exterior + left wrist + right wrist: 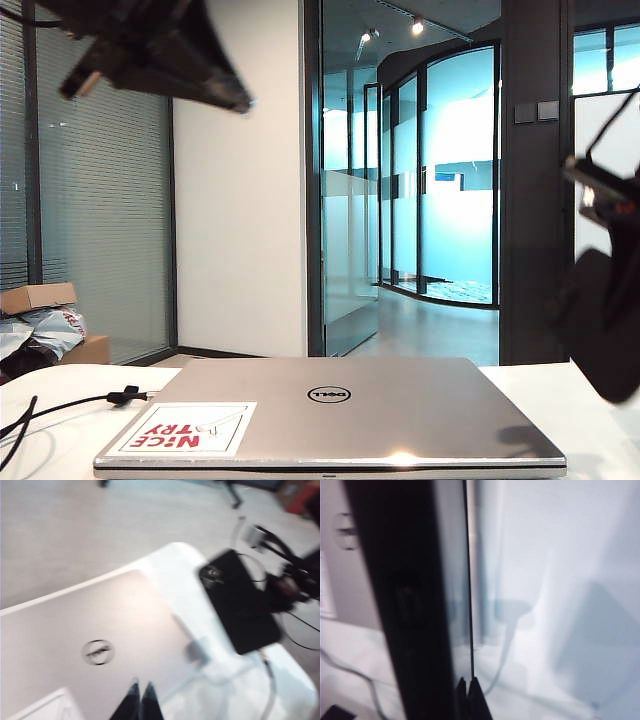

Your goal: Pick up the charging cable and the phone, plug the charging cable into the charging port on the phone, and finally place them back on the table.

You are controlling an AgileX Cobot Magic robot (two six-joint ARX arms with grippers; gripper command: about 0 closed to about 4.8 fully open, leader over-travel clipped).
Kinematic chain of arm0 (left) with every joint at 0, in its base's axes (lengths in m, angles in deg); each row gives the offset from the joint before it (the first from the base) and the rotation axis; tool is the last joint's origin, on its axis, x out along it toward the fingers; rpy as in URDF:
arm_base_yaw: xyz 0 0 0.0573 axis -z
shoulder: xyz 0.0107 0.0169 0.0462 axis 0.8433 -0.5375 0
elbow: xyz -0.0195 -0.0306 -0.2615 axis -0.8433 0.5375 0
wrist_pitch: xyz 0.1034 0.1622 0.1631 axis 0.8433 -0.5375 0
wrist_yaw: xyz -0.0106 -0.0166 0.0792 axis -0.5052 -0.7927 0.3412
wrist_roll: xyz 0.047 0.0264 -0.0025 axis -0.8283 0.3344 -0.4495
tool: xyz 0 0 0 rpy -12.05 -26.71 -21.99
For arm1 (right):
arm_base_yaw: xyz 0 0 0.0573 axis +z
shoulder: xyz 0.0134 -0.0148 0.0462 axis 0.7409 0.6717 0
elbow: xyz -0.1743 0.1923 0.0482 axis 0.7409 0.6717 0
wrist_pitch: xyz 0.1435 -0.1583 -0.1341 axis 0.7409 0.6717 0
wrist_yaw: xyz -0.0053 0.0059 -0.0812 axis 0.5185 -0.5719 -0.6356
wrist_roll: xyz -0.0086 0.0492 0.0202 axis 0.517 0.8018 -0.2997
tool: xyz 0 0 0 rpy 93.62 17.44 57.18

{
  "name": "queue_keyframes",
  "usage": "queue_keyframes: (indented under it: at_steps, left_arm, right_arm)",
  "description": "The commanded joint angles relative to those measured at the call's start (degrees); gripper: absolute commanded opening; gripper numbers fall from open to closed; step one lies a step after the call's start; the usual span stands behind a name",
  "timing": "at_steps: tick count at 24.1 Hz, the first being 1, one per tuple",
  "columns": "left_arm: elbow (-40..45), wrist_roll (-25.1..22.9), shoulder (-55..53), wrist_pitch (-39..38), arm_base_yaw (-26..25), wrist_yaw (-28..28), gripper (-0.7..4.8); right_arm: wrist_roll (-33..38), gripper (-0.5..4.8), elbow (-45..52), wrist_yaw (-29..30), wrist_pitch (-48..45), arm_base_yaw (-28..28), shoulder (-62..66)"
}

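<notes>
**White bench with closed laptop: setting down the phone with the charging cable plugged in**

White bench (560, 400) carries a closed silver Dell laptop (330, 415) in front of glass office partitions.

1. Status. The right pincer (468, 692) is closed on what appears to be the phone (240, 605), gripped by one thin edge and held clear of the bench past the laptop's right side. The left pincer (141, 700) is closed and empty, above the laptop lid. The charging cable (70, 403) is plugged into the phone; a cord lies toward the bench's left edge, and its black tie (125, 396) sits just beside the laptop. The plug tip is not visible.

2. Step in hand, judged: lower the phone with its cable to the bench with the right pincer.
   - Spread the jaws only once the phone rests on the bench, because opening early will let it fall.


   - Keep the phone steady, since an edge grip may let it swing.
</notes>
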Motion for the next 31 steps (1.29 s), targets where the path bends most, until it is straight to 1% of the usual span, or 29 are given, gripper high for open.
queue_keyframes:
  at_steps: [1,4,8,17,18,21,22,23,26,29,31]
  left_arm:
    - [-1.6,-0.9,0.1,-3.3,-3.6,-0.1,-0.06]
    - [-1.9,-1.0,0.1,-3.6,-4.8,-0.1,-0.06]
    - [-1.9,-0.9,0.1,-3.7,-4.4,-0.1,-0.06]
    - [-1.9,-0.9,0.1,-3.9,-4.0,-0.1,-0.06]
    - [-1.9,-0.9,0.1,-4.0,-4.0,-0.1,-0.06]
    - [-1.9,-0.9,0.1,-4.2,-4.0,-0.1,-0.06]
    - [-1.9,-0.9,0.1,-4.2,-4.0,-0.1,-0.06]
    - [-1.9,-0.9,0.1,-4.2,-4.0,-0.1,-0.06]
    - [-1.9,-0.9,0.1,-4.1,-4.0,-0.1,-0.06]
    - [-1.9,-0.9,0.1,-4.6,-4.0,0.0,-0.06]
    - [-1.9,-0.9,0.1,-5.5,-4.0,0.0,-0.06]
  right_arm:
    - [-2.4,-0.06,-0.3,-2.9,-0.4,0.0,2.3]
    - [-2.4,-0.06,-0.7,-2.9,-1.0,0.0,6.0]
    - [-2.4,-0.06,-3.8,-1.6,-0.3,0.1,12.2]
    - [-2.4,-0.04,-7.8,-1.7,1.3,0.1,20.7]
    - [-2.5,0.19,-7.8,-1.8,1.1,0.1,21.3]
    - [-2.6,2.12,-8.0,-1.8,0.8,0.0,21.4]
    - [-2.6,2.47,-8.2,-1.9,1.3,0.0,21.4]
    - [-2.6,2.61,-8.6,-1.9,2.3,0.0,21.4]
    - [-2.7,2.62,-11.1,-2.3,6.6,0.0,21.2]
    - [-3.7,2.62,-14.8,-6.0,12.5,0.1,19.1]
    - [-3.7,2.62,-16.1,-6.8,14.1,0.1,16.3]
